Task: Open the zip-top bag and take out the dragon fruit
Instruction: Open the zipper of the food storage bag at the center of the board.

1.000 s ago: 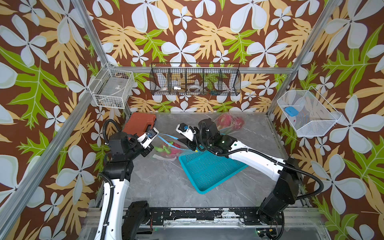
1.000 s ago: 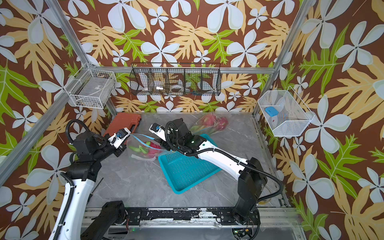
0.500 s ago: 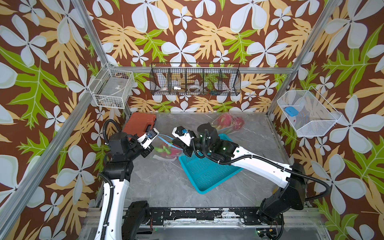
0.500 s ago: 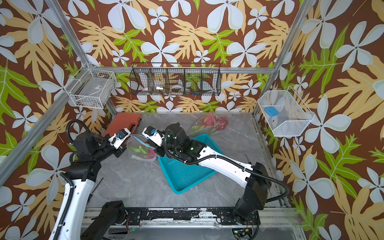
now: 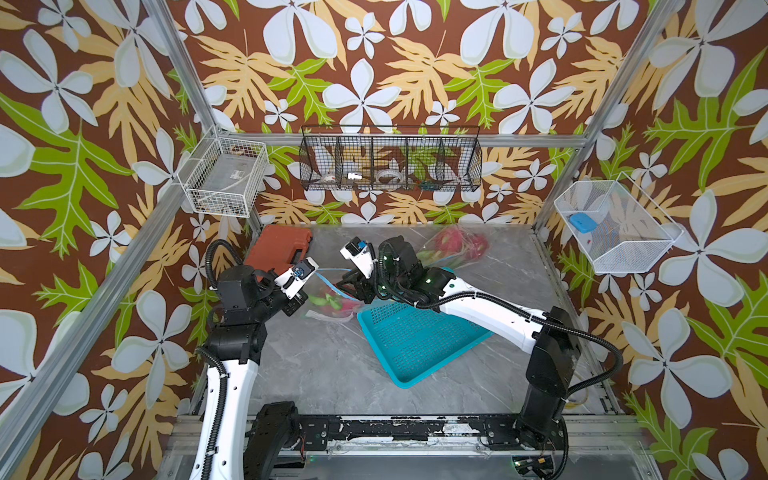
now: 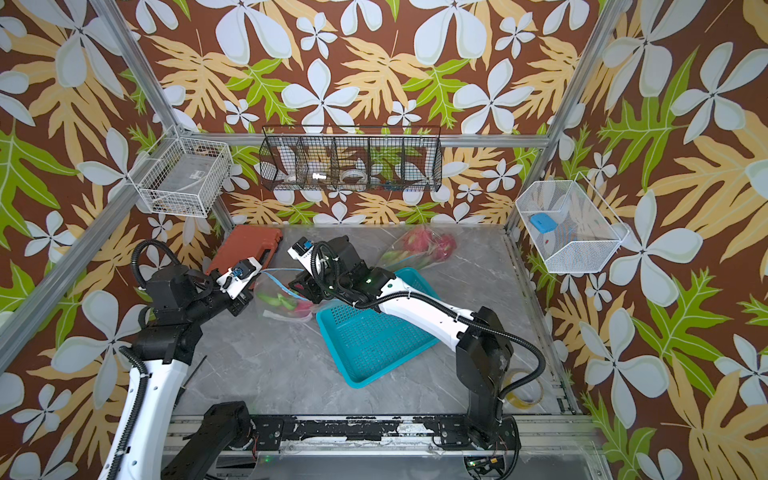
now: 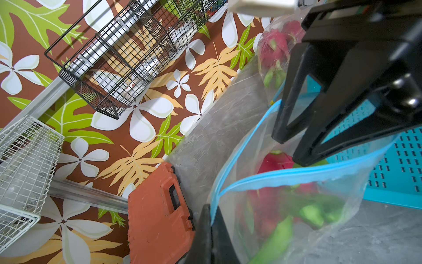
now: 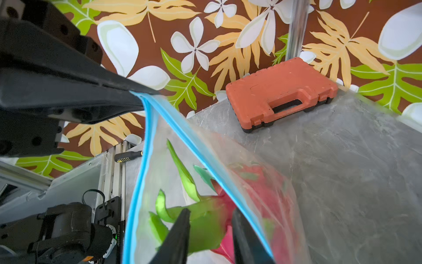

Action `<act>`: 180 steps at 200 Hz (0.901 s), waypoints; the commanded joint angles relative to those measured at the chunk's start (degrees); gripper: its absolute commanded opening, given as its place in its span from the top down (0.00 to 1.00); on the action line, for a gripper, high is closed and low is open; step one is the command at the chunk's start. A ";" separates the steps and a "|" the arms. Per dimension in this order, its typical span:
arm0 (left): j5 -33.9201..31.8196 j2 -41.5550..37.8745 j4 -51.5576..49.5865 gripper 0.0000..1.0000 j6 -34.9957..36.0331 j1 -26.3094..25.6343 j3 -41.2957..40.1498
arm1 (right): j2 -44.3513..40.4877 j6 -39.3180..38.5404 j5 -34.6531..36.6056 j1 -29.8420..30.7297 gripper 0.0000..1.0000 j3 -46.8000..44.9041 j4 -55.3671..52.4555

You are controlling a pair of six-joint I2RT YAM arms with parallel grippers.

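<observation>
While your left tool (image 7: pixel 211 209) clamps the zip-top bag (image 8: pixel 205 148) at its blue rim (image 8: pixel 147 118), your right tool (image 8: pixel 211 212) hangs unclenched in the bag's mouth, with the dragon fruit (image 7: pixel 274 163) inside just beyond its tips.

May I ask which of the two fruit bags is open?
The bag beside the teal tray: the left gripper pinches its blue rim, the right gripper reaches inside. The back bag lies untouched.

No text can be read; red marks on a white item (image 7: pixel 127 85) in the black wire basket (image 7: pixel 89 96) blur
</observation>
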 commanded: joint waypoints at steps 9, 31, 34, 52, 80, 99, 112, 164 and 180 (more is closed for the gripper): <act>1.00 -0.11 0.13 1.00 0.22 0.00 -0.06 | -0.59 0.30 1.97 0.76 0.49 -3.54 4.51; 1.18 -0.11 -0.01 1.00 0.21 -0.05 0.01 | -0.10 -1.43 4.16 1.78 0.46 -3.79 4.42; 1.26 -0.10 0.04 1.00 0.19 -0.08 0.04 | -0.02 -1.45 4.39 1.92 0.45 -3.61 4.34; 1.61 -0.11 -0.03 1.00 -0.23 -0.05 0.04 | 1.43 -1.79 5.48 2.28 0.44 -1.87 3.56; 2.41 -0.28 -0.34 1.00 -0.45 -0.04 -0.59 | 4.40 -2.71 4.43 2.88 0.44 0.83 2.17; 2.51 -0.28 -0.31 1.00 -0.36 -0.01 -1.22 | 5.05 -4.17 1.96 3.55 0.44 0.51 2.05; 2.59 -0.29 -0.38 1.00 -0.13 0.00 -1.50 | 4.50 -5.25 0.40 3.98 0.43 -0.48 2.40; 3.20 -0.26 -0.40 1.00 -0.34 -0.03 -1.70 | -0.16 -9.95 3.08 4.39 0.41 -4.90 1.82; 3.20 -0.54 -0.63 1.00 -0.30 0.00 -1.55 | -1.40 -10.92 5.25 4.39 0.41 -6.08 0.75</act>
